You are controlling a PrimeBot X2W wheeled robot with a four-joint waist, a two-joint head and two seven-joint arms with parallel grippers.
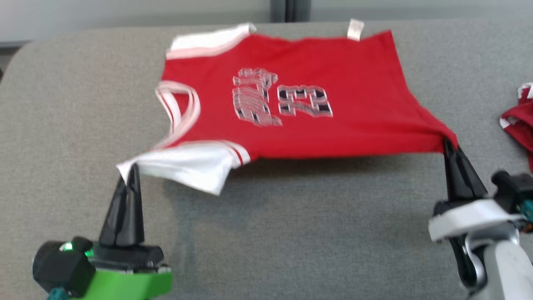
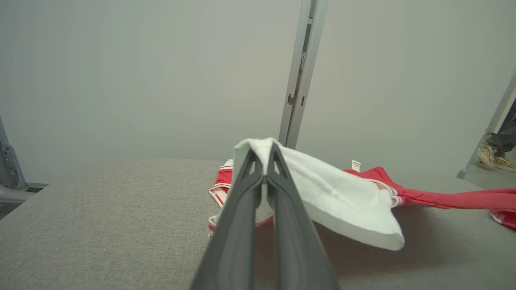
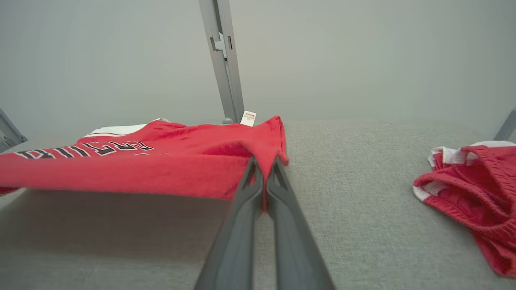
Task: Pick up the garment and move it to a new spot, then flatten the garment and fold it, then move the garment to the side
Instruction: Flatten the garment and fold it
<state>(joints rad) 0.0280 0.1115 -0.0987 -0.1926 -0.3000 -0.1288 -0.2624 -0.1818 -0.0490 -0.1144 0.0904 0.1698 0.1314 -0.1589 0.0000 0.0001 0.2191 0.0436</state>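
Note:
The garment (image 1: 316,87) is a red short-sleeved jersey with white trim and black-and-white lettering, spread across the grey table (image 1: 291,233). Its near edge hangs lifted above the surface and casts a shadow, while the far edge rests on the table. My left gripper (image 1: 133,167) is shut on the garment's white shoulder part (image 2: 342,197), as the left wrist view (image 2: 264,155) also shows. My right gripper (image 1: 449,143) is shut on the garment's red hem corner, seen pinched in the right wrist view (image 3: 264,165). The garment (image 3: 161,169) stretches taut between the two grippers.
A second red garment (image 3: 475,185) with white trim lies crumpled at the table's right edge (image 1: 520,121). A grey wall with a vertical metal post (image 3: 223,60) stands behind the table. The table's near half is bare grey fabric.

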